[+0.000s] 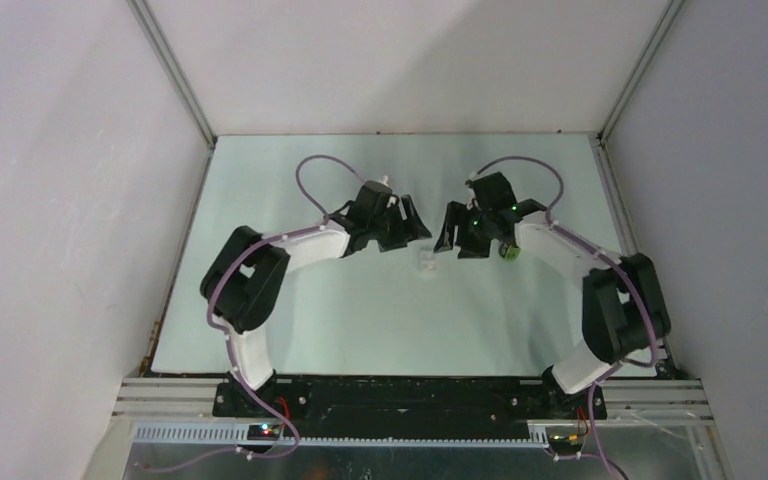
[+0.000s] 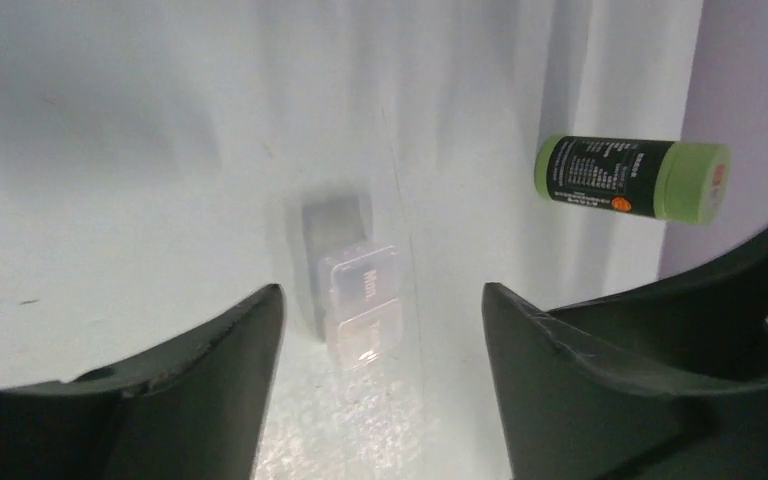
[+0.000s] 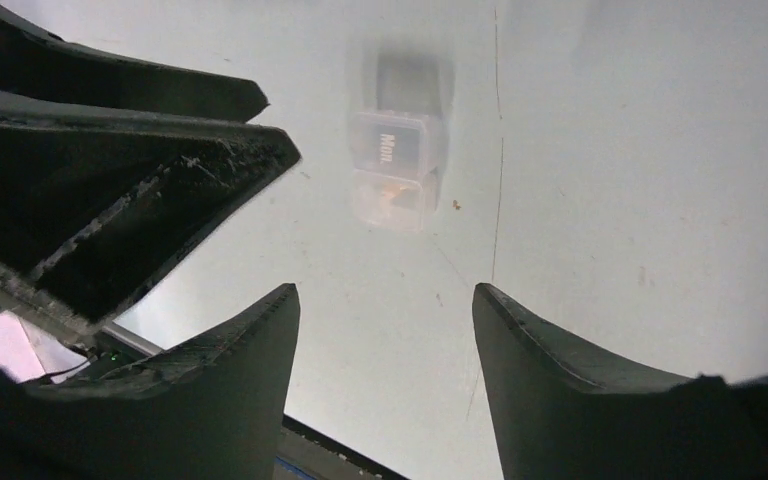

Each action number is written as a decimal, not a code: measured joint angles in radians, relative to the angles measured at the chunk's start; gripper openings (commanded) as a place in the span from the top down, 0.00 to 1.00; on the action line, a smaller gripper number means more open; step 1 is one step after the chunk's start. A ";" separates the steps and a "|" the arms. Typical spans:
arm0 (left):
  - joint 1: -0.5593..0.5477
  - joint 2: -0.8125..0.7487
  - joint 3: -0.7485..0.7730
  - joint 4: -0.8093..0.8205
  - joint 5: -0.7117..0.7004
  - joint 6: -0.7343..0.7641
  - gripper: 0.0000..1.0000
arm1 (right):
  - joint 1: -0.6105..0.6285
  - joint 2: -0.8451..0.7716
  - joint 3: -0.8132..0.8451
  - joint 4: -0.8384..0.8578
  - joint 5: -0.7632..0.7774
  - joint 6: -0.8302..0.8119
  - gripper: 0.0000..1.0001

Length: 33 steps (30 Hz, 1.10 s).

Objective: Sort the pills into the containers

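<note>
left arm (image 1: 295,243) and right arm (image 1: 572,248) bent inward, left end effector (image 2: 382,290) held apart, right end effector (image 3: 385,290) held apart, containers (image 3: 395,170) seen ahead between both, orange pill (image 3: 455,205) inside containers on tabletop (image 3: 610,150)

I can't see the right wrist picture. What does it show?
A small clear two-compartment box labelled "Mon." sits on the table, a tiny orange pill inside it. The open right end effector frames the bottom; the left end effector fills the upper left.

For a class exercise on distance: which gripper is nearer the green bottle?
Right. The right gripper hangs just beside the green bottle in the top view. The left gripper is farther away, on the other side of the clear box.
</note>
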 measured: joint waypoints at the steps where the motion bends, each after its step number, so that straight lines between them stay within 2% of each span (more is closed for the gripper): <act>1: 0.005 -0.023 0.003 -0.014 -0.011 0.019 0.08 | -0.004 -0.026 0.008 -0.013 0.011 -0.002 0.28; 2: 0.010 -0.055 0.003 -0.032 -0.025 0.043 0.02 | -0.010 -0.063 0.015 -0.032 0.025 -0.006 0.27; 4: 0.025 -0.120 -0.008 -0.060 -0.049 0.089 0.01 | -0.029 -0.167 0.021 -0.084 0.073 -0.013 0.25; 8: 0.053 -0.285 -0.035 -0.163 -0.125 0.179 0.01 | -0.087 -0.335 0.021 -0.169 0.166 -0.016 0.21; 11: 0.061 -0.435 -0.035 -0.272 -0.233 0.260 0.01 | -0.166 -0.519 0.024 -0.239 0.272 -0.027 0.16; 14: 0.061 -0.598 -0.042 -0.356 -0.330 0.335 0.01 | -0.251 -0.688 0.032 -0.296 0.375 -0.040 0.05; 17: 0.061 -0.756 -0.055 -0.420 -0.419 0.401 0.00 | -0.302 -0.815 0.066 -0.368 0.494 -0.057 0.01; 26: 0.061 -1.160 -0.079 -0.616 -0.599 0.516 0.01 | -0.323 -1.036 0.322 -0.515 0.793 -0.117 0.01; 33: 0.061 -1.373 -0.066 -0.758 -0.682 0.515 0.00 | -0.323 -1.079 0.515 -0.562 0.887 -0.115 0.01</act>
